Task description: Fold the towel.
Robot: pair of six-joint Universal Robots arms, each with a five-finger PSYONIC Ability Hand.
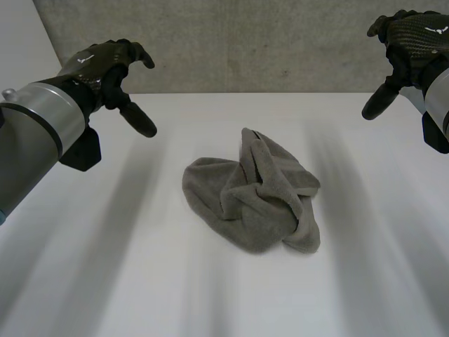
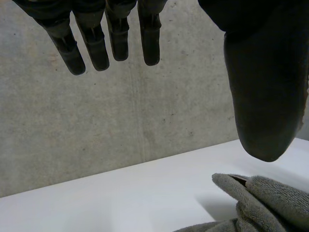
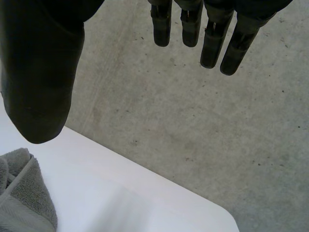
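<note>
We are hovering the left hand (image 1: pixel 98 67) and right hand (image 1: pixel 414 35) either side of the crumpled towel (image 1: pixel 259 193), fingers apart, empty.

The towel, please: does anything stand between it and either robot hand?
Nothing visible does: the crumpled towel lies on the white table, with the left robot hand and right robot hand open, raised to either side.

In the head view, looks down from behind and between the arms onto the table (image 1: pixel 105 281), far enough back to take in the whole towel (image 1: pixel 256 196). In each wrist view, peers close along the left hand (image 2: pixel 260 96) or the right hand (image 3: pixel 43 72) toward the grey wall (image 2: pixel 120 125), catching an edge of that same towel and table.
</note>
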